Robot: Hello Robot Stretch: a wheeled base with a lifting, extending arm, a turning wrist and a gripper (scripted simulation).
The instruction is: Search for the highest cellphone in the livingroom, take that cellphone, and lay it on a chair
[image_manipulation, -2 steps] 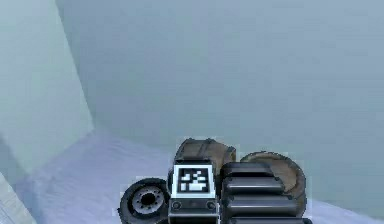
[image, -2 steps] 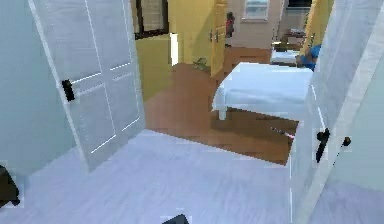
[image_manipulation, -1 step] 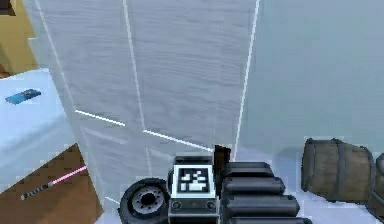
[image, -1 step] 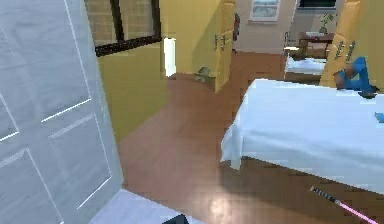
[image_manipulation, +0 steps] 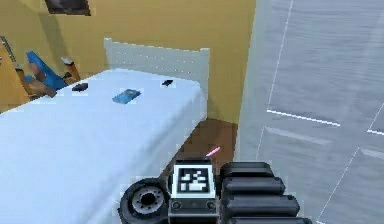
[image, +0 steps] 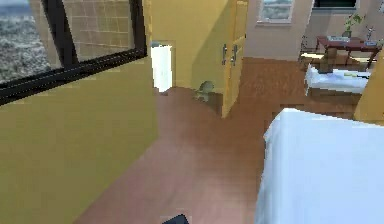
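Flat on the bed (image_manipulation: 60,150), none surely the cellphone sought: dark slab (image_manipulation: 80,87), blue slab (image_manipulation: 126,96), small dark slab (image_manipulation: 167,82), all well beyond the fingers (image_manipulation: 140,205), toward the arm side view's left; fingers' state and load cannot be told.

— Any writing to read here?

— None that I can make out. The white square (image_manipulation: 192,181) on the arm (image_manipulation: 258,190), at six o'clock in the arm side view, bears black blocks: a pattern, not letters or numbers.

— And the blue flat thing (image_manipulation: 126,96) on the bed (image_manipulation: 70,150)?

— At nine o'clock in that view; too small to tell any print.

— The framed pictures?

— One (image_manipulation: 68,5) at ten o'clock there, another (image: 277,10) at one o'clock in the forward view. Neither gives a legible word.
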